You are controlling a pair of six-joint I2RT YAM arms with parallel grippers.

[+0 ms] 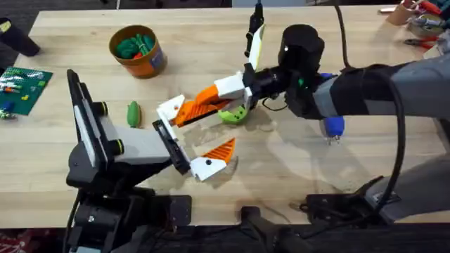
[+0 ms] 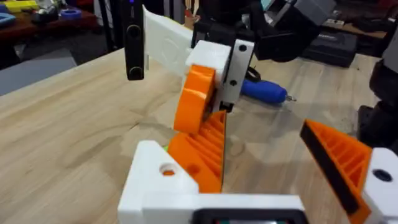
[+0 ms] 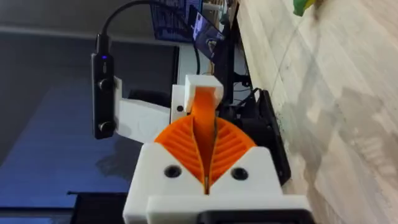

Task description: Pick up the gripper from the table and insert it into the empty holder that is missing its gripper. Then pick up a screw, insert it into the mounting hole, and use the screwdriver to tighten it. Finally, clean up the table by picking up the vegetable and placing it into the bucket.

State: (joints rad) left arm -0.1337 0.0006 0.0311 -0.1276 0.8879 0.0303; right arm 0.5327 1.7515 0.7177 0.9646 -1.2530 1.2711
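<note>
One loose gripper (image 1: 200,104), pinched tight in the right gripper (image 1: 235,88), with its base at the empty holder (image 1: 171,109) on the left gripper (image 1: 200,130). The left jaws stand spread.

Risks:
- The wedge looks tilted against the holder. Pushing it in at that angle could jam it or twist it out of the pinch.
- It hangs just above the lime disc (image 1: 235,114), so a drop lands there.

Count:
- One screwdriver (image 1: 332,126), beside the right arm.
- One vegetable (image 1: 133,114), on the table near the left arm.
- One bucket (image 1: 151,63), well apart, with green items inside.
- Screws: can't make any out.
</note>
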